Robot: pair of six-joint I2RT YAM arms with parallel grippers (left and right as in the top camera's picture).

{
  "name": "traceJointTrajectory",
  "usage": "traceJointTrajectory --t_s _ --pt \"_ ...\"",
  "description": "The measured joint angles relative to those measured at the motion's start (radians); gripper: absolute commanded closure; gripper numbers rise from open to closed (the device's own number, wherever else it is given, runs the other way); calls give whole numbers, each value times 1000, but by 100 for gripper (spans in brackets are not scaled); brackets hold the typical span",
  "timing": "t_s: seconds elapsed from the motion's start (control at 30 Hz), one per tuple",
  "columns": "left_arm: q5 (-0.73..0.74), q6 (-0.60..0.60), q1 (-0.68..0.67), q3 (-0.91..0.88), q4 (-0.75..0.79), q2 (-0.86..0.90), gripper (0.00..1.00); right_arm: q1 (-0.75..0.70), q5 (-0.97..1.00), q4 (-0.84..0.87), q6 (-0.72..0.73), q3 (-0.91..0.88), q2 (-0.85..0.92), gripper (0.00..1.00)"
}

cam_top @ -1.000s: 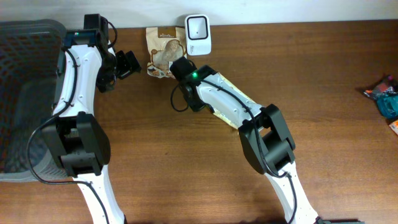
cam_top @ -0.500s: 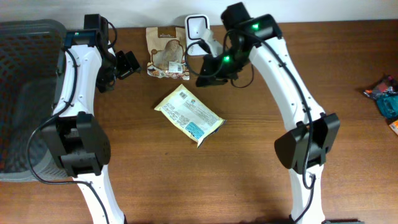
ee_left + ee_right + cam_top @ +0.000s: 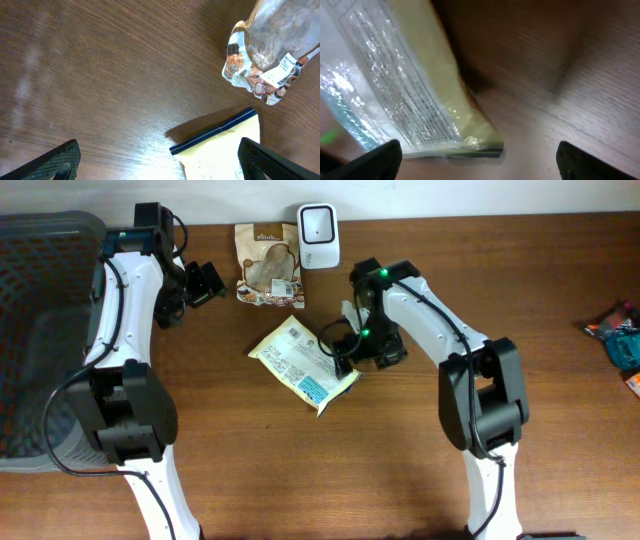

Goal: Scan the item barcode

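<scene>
A yellow packet (image 3: 300, 362) with a printed label lies flat on the wooden table. The white barcode scanner (image 3: 318, 222) stands at the table's back edge. My right gripper (image 3: 343, 348) is open, low at the packet's right edge. In the right wrist view, the packet (image 3: 405, 95) lies just ahead of the right gripper (image 3: 477, 162), with nothing between its fingers. My left gripper (image 3: 207, 282) hovers open to the left of a brown snack pouch (image 3: 267, 265). In the left wrist view, the left gripper (image 3: 160, 167) stands over bare wood and the packet's corner (image 3: 220, 152).
A dark mesh basket (image 3: 40, 330) fills the left side of the table. The brown pouch (image 3: 265, 55) lies beside the scanner. A few coloured packets (image 3: 622, 335) sit at the far right edge.
My right arm has come down from beside the scanner to the packet's right edge, and its jaws have opened. The left arm has not moved, but the packet has.
</scene>
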Motion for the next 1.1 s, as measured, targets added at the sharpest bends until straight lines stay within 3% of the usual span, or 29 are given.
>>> traceJointTrajectory --t_s 0.1,0.17,0.23,0.27,0.3,0.33,0.53,0.67,0.83,0.93,1.1 --pt "0 0 0 0 1 0 1 -23 -137 79 -4 -48 1 0" --pt "0 0 1 0 1 0 1 -18 -208 112 -5 -58 1 8" --pt "0 0 1 0 2 0 1 -11 -243 153 3 -87 1 24" --pt "0 0 1 0 2 0 1 -11 -253 183 11 -108 1 54" --pt "0 0 1 0 1 0 1 -11 -257 210 21 -128 1 72" --pt "0 0 1 0 1 0 1 -11 -259 267 35 -157 1 96" --pt "0 0 1 0 2 0 1 -14 -231 289 93 -161 1 96" --pt "0 0 1 0 2 0 1 -32 64 154 151 -36 -70 96" --pt "0 0 1 0 2 0 1 -13 480 73 190 29 -323 96" --pt "0 0 1 0 2 0 1 52 694 21 251 33 -327 96" --pt "0 0 1 0 2 0 1 283 826 33 318 32 -257 96"
